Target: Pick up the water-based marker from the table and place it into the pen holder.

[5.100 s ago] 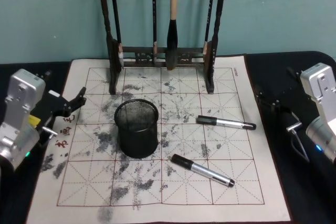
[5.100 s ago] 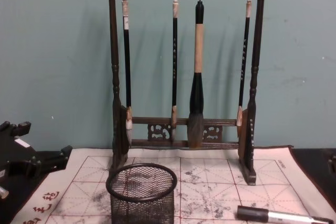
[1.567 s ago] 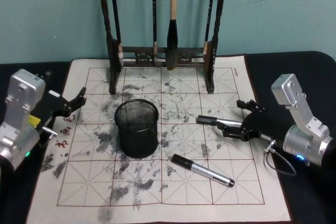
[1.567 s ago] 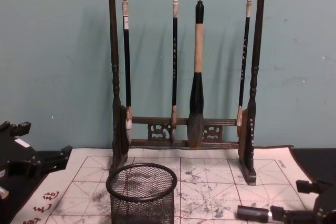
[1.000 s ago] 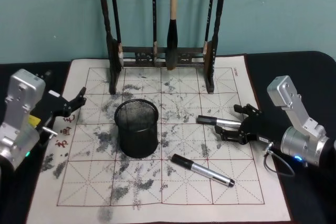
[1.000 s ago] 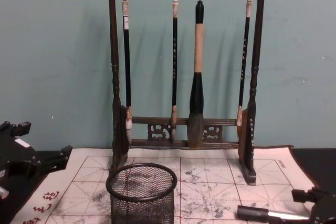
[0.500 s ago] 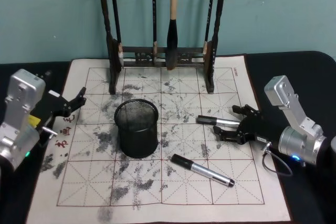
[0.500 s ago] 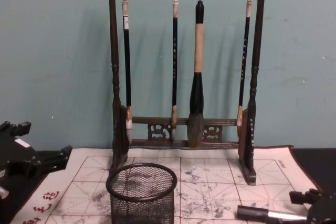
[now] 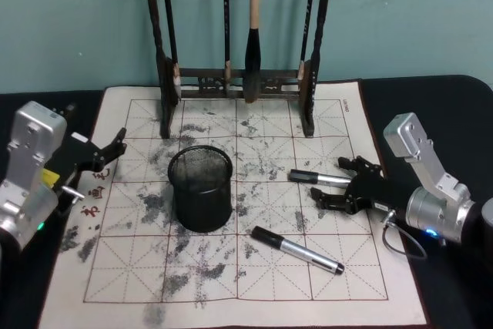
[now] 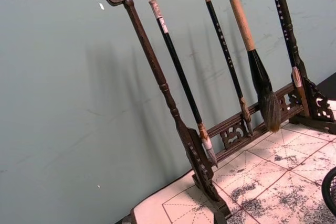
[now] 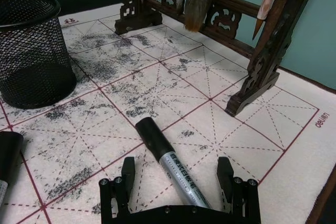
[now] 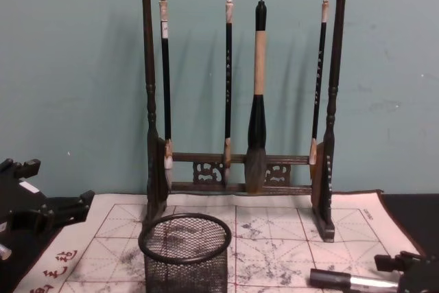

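Two black-capped silver water-based markers lie on the mat. The farther marker (image 9: 306,177) (image 12: 341,280) runs between the open fingers of my right gripper (image 9: 333,181) (image 12: 405,267), low over the mat. In the right wrist view this marker (image 11: 169,159) sits midway in the right gripper (image 11: 176,167), with a gap to each finger. The nearer marker (image 9: 297,250) (image 11: 7,157) lies free toward the front. The black mesh pen holder (image 9: 200,190) (image 11: 30,50) (image 12: 185,250) stands upright left of both. My left gripper (image 9: 106,152) (image 12: 45,212) rests open at the mat's left edge.
A tall dark wooden rack (image 9: 239,75) (image 12: 240,101) (image 10: 199,145) hung with several brushes stands at the back of the ink-stained gridded mat (image 9: 231,283). Black tablecloth (image 9: 431,105) borders the mat on both sides.
My right gripper has slid a little further left along the farther marker, staying open around it. The markers, the pen holder and the left arm have not moved.
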